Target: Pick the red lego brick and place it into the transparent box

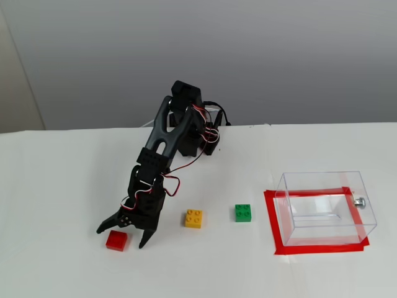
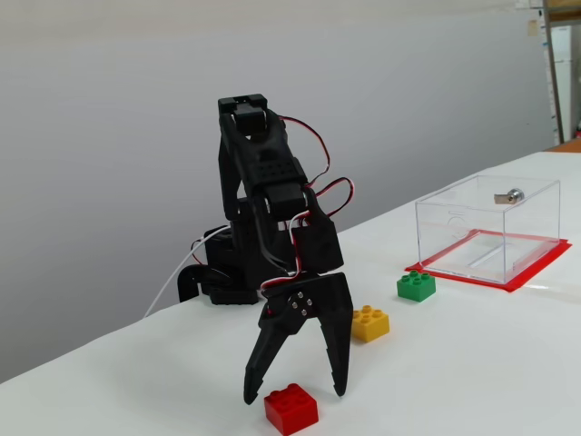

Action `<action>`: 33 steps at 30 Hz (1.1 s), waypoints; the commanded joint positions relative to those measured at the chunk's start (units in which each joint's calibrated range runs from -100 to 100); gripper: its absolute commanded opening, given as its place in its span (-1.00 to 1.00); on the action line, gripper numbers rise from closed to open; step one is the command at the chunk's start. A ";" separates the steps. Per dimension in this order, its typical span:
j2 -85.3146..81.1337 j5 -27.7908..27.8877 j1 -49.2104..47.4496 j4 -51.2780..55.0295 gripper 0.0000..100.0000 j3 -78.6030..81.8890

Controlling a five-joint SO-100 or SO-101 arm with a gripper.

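The red lego brick (image 1: 116, 240) (image 2: 290, 409) lies on the white table at the left, studs up. My gripper (image 1: 120, 237) (image 2: 297, 395) hangs open just over it, one black finger on each side of the brick, tips close to the table. I see no finger touching the brick. The transparent box (image 1: 325, 207) (image 2: 488, 228) stands at the right on a red tape frame, with a small silver knob on its side; it looks empty.
A yellow brick (image 1: 193, 218) (image 2: 370, 323) and a green brick (image 1: 243, 213) (image 2: 416, 285) lie in a row between the gripper and the box. The arm's black base (image 1: 205, 139) stands at the table's back edge, against a grey wall.
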 commanded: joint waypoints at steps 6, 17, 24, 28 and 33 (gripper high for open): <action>-0.47 -5.91 0.56 -0.54 -0.08 -2.15; 2.17 -5.60 0.86 -0.54 -0.07 -3.69; 4.71 -5.49 1.16 -0.45 -0.08 -7.03; 3.95 -5.44 1.23 0.33 -0.08 -6.04; 1.49 -5.39 1.60 0.42 -0.08 -2.69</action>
